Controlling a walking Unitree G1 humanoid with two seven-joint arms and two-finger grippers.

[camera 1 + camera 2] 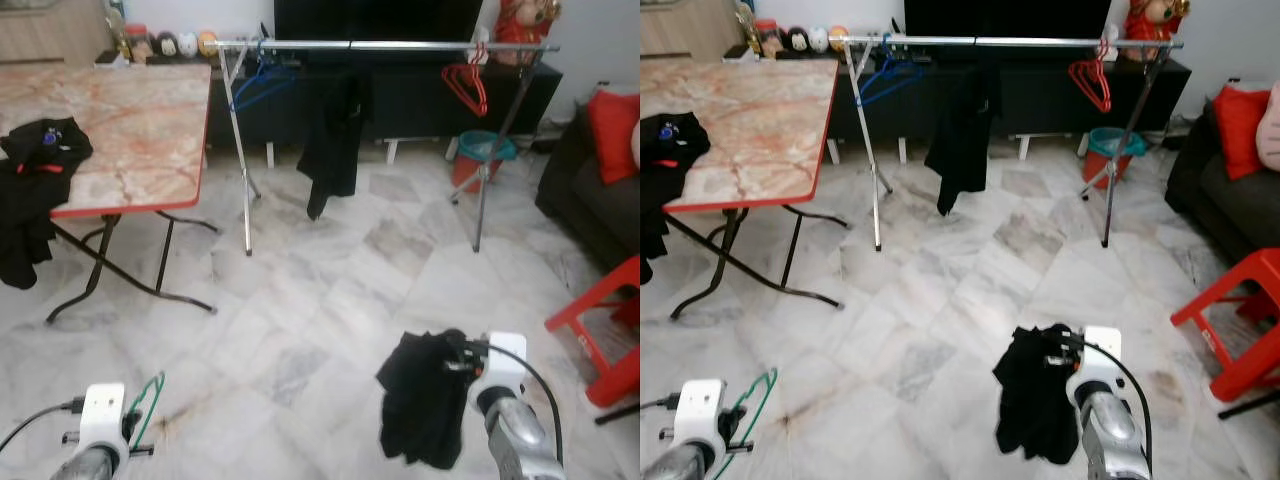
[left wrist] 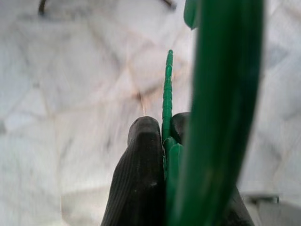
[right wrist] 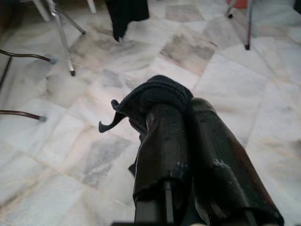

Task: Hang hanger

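Observation:
My left gripper (image 2: 164,141) is shut on a thin green hanger (image 1: 148,402), held low at the bottom left above the floor. My right gripper (image 3: 186,117) is shut on a black garment (image 1: 420,400) that hangs in folds at the bottom right. Ahead stands a silver clothes rail (image 1: 380,45) on crossed legs. On it hang a blue hanger (image 1: 262,80), a black garment (image 1: 335,140) in the middle and a red hanger (image 1: 468,85).
A folding marble-top table (image 1: 150,130) with a red edge stands at the left, black clothes (image 1: 35,165) draped on its corner. A red plastic stool (image 1: 605,330) and a dark sofa (image 1: 590,190) are at the right. A red bin with a teal liner (image 1: 483,155) sits behind the rail.

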